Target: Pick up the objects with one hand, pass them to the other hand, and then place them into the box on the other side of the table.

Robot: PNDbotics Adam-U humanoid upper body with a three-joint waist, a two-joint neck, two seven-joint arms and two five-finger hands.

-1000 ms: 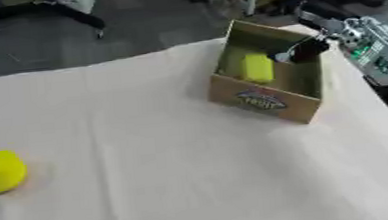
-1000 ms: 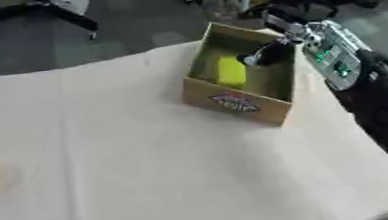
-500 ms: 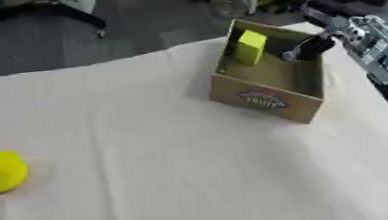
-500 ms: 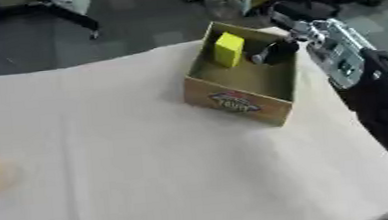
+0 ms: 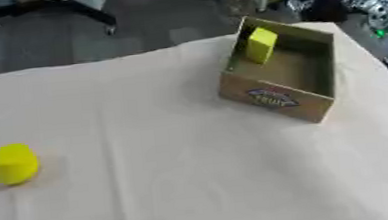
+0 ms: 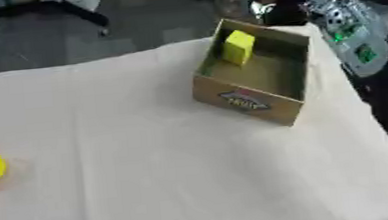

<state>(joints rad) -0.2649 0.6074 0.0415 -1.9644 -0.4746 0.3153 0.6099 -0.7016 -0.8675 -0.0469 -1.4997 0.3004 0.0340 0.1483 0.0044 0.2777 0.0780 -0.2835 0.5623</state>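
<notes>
A yellow block (image 5: pixel 261 45) leans against the far wall inside the cardboard box (image 5: pixel 277 99), while a yellow cylinder (image 5: pixel 15 163) stands at the table's (image 5: pixel 168 174) left. The right hand's fingers can be seen; only the right arm (image 6: pixel 349 33) shows.

Soft, even light is falling on my table cloth (image 5: pixel 177 173); shadows are staying faint. Everything is looking blurred, perhaps from motion, and the far floor is lying dimmer.

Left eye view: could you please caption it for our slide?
Yellow block leaning inside the cardboard box; yellow cylinder waiting at the table's left.
</notes>
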